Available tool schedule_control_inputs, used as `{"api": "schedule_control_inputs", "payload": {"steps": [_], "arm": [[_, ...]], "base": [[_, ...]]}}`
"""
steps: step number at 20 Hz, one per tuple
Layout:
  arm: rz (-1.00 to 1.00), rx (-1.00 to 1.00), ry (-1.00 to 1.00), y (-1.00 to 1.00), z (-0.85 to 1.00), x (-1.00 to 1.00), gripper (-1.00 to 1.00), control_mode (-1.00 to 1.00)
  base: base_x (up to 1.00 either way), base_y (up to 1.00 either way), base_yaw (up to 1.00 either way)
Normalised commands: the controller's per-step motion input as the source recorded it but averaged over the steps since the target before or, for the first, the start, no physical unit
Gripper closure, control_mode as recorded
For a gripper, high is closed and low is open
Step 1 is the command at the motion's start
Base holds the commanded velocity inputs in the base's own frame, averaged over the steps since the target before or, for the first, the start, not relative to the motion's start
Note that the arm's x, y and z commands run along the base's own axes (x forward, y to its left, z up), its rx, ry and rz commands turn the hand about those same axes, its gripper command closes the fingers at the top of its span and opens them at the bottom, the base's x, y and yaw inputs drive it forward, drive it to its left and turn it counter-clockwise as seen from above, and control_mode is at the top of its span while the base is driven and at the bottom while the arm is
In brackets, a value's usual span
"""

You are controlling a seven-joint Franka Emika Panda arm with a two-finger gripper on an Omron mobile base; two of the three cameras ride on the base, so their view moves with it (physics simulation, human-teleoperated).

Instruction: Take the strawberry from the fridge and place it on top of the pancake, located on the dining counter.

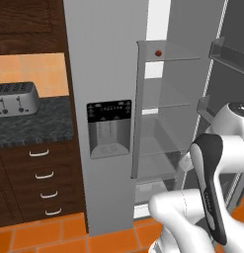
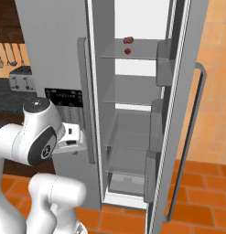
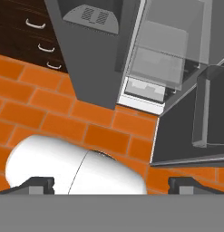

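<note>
The tall grey fridge (image 1: 103, 74) (image 2: 50, 45) stands with its right door (image 2: 187, 114) swung open and its left door shut. The tiny dark-red strawberry (image 1: 158, 53) (image 2: 127, 51) lies on the top glass shelf inside, well above my arm. My arm is folded low in front of the shut left door. In the hand view my gripper (image 3: 112, 183) points down at the floor by the fridge's base (image 3: 86, 54), open wide, with nothing between its fingertips (image 3: 38, 183). The pancake and the dining counter are out of view.
A black water-dispenser panel (image 1: 109, 128) sits on the shut door. To the left, a toaster (image 1: 15, 98) stands on a dark counter (image 1: 34, 126) above drawers (image 1: 42, 183). Door bins (image 2: 155, 125) line the open door. The floor is orange tile (image 3: 41, 113).
</note>
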Motion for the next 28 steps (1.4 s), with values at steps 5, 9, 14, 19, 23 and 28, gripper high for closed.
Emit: {"api": "schedule_control_inputs", "payload": {"steps": [5, 9, 14, 19, 23, 28], "arm": [[0.00, 0.00, 0.00, 0.00, 0.00, 0.00, -1.00, -1.00], [0.00, 0.00, 0.00, 0.00, 0.00, 0.00, -1.00, 1.00], [0.00, 0.00, 0.00, 0.00, 0.00, 0.00, -1.00, 1.00], [0.00, 0.00, 0.00, 0.00, 0.00, 0.00, -1.00, 1.00], [0.00, 0.00, 0.00, 0.00, 0.00, 0.00, -1.00, 1.00], [0.00, 0.00, 0.00, 0.00, 0.00, 0.00, -1.00, 1.00]], "base": [[0.00, 0.00, 0.00], [-0.18, 0.00, -0.12], [-0.20, -0.14, -0.52], [0.61, 0.04, -0.10], [0.82, 0.00, 0.00], [0.48, 0.00, 0.02]]}}
